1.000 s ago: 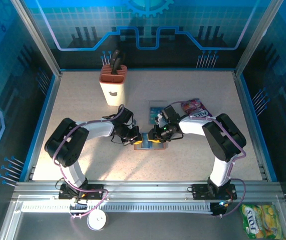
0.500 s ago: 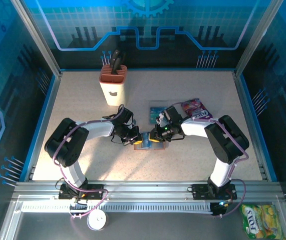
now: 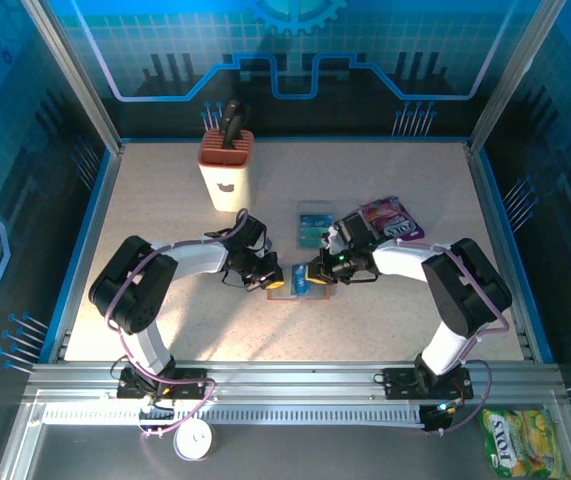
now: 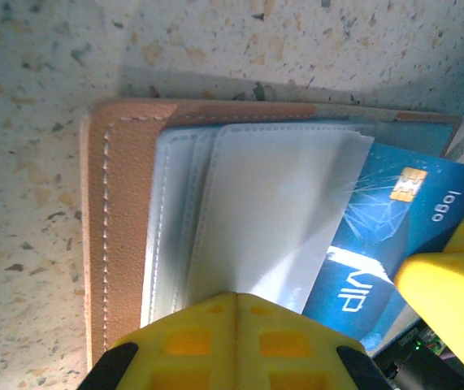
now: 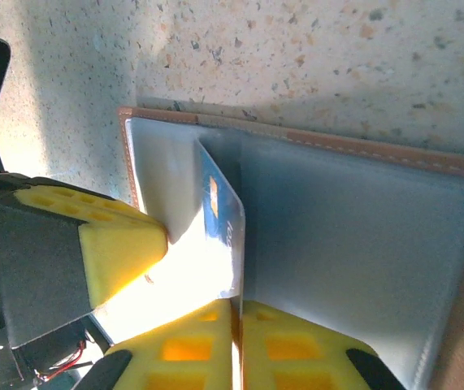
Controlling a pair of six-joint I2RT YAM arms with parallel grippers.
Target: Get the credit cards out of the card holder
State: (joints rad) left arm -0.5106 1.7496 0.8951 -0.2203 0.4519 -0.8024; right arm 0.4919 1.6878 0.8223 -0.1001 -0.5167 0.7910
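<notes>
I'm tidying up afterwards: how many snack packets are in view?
2. A purple packet lies on the table, right of centre; a yellow-green packet lies off the table, at the near right corner. Others may be hidden.

A speckled beige table top (image 3: 385, 330) sits inside a booth. Blue walls (image 3: 295, 40) printed with paler circuit lines and a gear close it in at the far side, left and right. Slanting silver posts (image 3: 70, 70) frame the far corners. A ribbed metal rail (image 3: 295, 385) runs along the near edge. The light is bright but uneven.
</notes>
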